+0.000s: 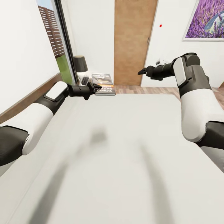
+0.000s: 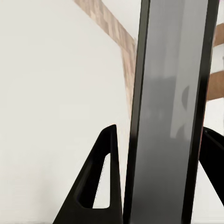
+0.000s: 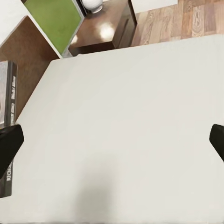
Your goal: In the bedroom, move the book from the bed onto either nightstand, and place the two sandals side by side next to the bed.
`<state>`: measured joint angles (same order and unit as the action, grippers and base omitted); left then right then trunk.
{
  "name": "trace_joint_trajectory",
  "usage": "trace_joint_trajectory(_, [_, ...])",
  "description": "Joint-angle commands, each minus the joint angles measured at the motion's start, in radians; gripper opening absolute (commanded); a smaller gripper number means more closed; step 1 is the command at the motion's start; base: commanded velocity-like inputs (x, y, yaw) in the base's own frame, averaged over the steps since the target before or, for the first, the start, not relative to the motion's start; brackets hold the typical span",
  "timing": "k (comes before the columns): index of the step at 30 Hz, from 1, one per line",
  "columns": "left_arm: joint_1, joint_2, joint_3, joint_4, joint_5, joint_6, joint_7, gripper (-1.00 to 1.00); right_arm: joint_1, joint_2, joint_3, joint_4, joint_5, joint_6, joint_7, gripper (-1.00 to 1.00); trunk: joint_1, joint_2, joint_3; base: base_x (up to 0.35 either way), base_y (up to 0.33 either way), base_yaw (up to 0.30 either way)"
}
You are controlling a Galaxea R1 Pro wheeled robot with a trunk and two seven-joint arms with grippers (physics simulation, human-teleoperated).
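left pincer [image 1: 93, 88] gripping book [image 1: 105, 90], nightstand [image 3: 105, 32] beyond

Matt off-white mattress [image 1: 124, 149], glossy dark-wood nightstand [image 3: 105, 32] (bright sheen), wood-plank floor [image 1: 155, 90].

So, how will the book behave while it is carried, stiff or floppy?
The book probably stays fairly stiff: it juts level from the left gripper without drooping. It looks thick, so likely has some weight. The cover appears smooth, and held at one end it could slip or pivot.
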<state>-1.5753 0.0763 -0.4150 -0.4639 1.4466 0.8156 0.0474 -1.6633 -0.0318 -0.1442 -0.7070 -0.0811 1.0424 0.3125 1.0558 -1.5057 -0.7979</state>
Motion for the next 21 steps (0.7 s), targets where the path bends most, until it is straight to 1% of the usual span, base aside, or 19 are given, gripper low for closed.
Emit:
trace_joint_trajectory(1, [0.003,0.002,-0.005,-0.001,0.004,0.005,0.005,-1.0,0.011,0.0,0.0,-0.008,-0.008,0.005,-0.004,1.0,0.0,0.0,0.001,0.0,0.0,0.0])
trace_joint_trajectory(4, [0.008,0.003,-0.005,-0.001,-0.009,0.013,0.005,-1.0,0.035,0.002,0.008,-0.024,-0.008,0.005,-0.004,1.0,0.0,0.0,0.006,0.0,0.0,0.0])
trace_joint_trajectory(7, [0.012,0.005,-0.005,-0.001,-0.021,0.021,0.005,-1.0,0.067,0.005,0.03,-0.051,-0.008,0.005,-0.004,1.0,0.0,0.0,0.011,0.0,0.0,0.0])
trace_joint_trajectory(8, [0.012,0.005,-0.005,-0.001,-0.021,0.021,0.005,-1.0,0.067,0.005,0.03,-0.051,-0.008,0.005,-0.004,1.0,0.0,0.0,0.013,0.0,0.0,0.0])
trace_joint_trajectory(12, [0.021,0.007,-0.005,-0.002,-0.03,0.028,0.006,-1.0,0.107,0.007,0.059,-0.091,-0.009,0.005,-0.004,1.0,0.0,0.0,0.019,0.0,0.0,0.0])
trace_joint_trajectory(21, [0.049,0.008,-0.005,-0.009,-0.042,0.056,0.007,-1.0,0.159,0.005,0.08,-0.128,-0.008,0.005,-0.004,1.0,0.0,0.0,0.034,0.0,0.0,0.0])
